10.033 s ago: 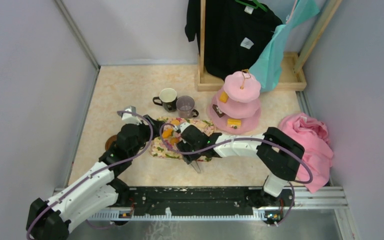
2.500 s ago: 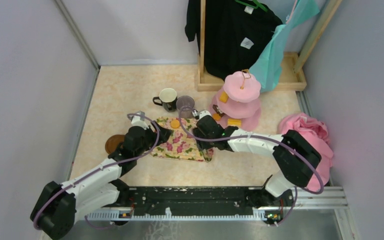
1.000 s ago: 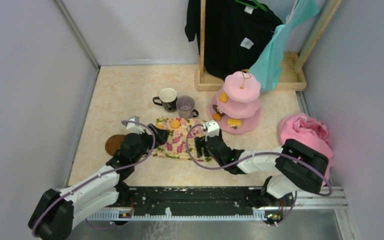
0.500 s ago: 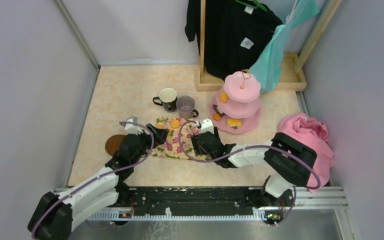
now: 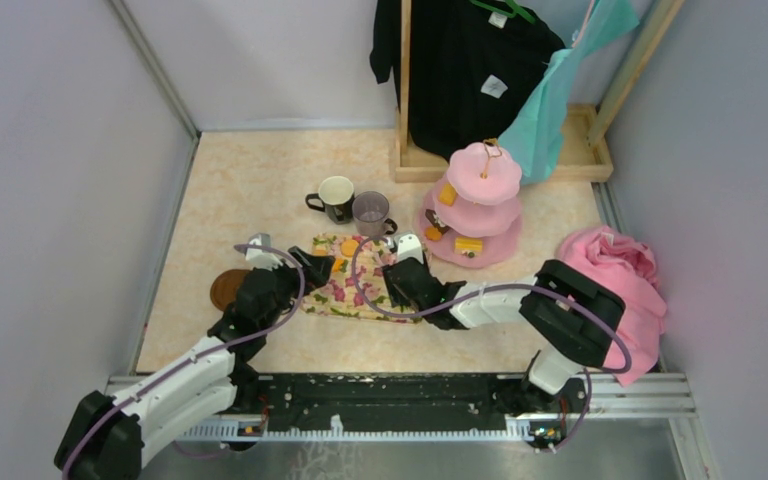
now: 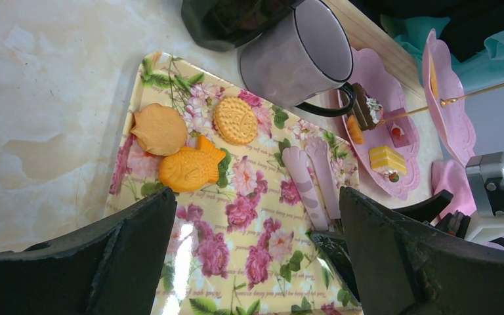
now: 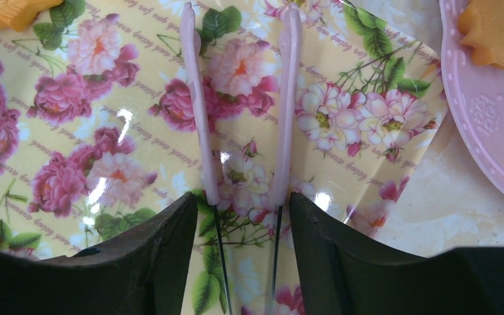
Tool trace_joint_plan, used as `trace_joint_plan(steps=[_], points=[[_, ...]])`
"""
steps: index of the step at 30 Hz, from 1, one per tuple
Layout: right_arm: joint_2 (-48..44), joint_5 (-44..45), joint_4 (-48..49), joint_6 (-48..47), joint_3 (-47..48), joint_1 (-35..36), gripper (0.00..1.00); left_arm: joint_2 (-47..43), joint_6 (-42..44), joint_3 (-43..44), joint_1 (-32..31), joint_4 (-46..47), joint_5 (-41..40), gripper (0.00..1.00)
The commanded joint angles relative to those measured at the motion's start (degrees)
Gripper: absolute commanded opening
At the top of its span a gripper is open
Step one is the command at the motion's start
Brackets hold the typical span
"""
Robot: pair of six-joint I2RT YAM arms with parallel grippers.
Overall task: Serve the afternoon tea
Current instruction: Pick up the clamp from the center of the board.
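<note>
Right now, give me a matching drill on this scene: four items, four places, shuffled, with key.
Items
1. round brown coaster
2. pink plastic tongs
3. orange fish-shaped snack
4. yellow layered cake slice

Places
A. on the flower-patterned tray, beside a round waffle biscuit
B. bottom tier of the pink three-tier stand
C. between the right fingers
D. on the beige table, off that tray

Pairs: 1-D, 2-C, 3-A, 4-B
</note>
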Motion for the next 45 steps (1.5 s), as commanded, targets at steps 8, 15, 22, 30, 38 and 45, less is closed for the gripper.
trace_joint_plan(steps=[8,15,22,30,38,45], points=[[-1.77,-6.06,-2.09,1.67,-0.13,-0.54,0.38,-0.74,-0.26,-0.23,0.25,-0.41,-0.96,0.99],[-3.29,-9.26,-4.89,0.6,1.51,-0.52,0.32,-0.72,-0.32,0.11,0.25,-0.74,-1.16,0.99],[-3.3,-11.57,-9.54,0.13,5.34,-0.54,0.3,-1.27,-0.27,0.21,0.25,-1.02,-1.5,0.99],[-2.55,-12.47,-14.42,-0.07,10.51,-0.54,0.31,-2.28,0.07,0.22,0.49,-1.35,-1.56,0.99],[-0.24,-15.43,-17.18,-0.71,15.43,-0.54,0.32,-3.39,0.46,0.2,0.69,-1.91,-2.09,0.99],[2.15,-18.53,-18.12,-0.54,17.89,0.51,0.32,-3.96,0.08,0.15,0.78,-2.24,-2.54,0.99]])
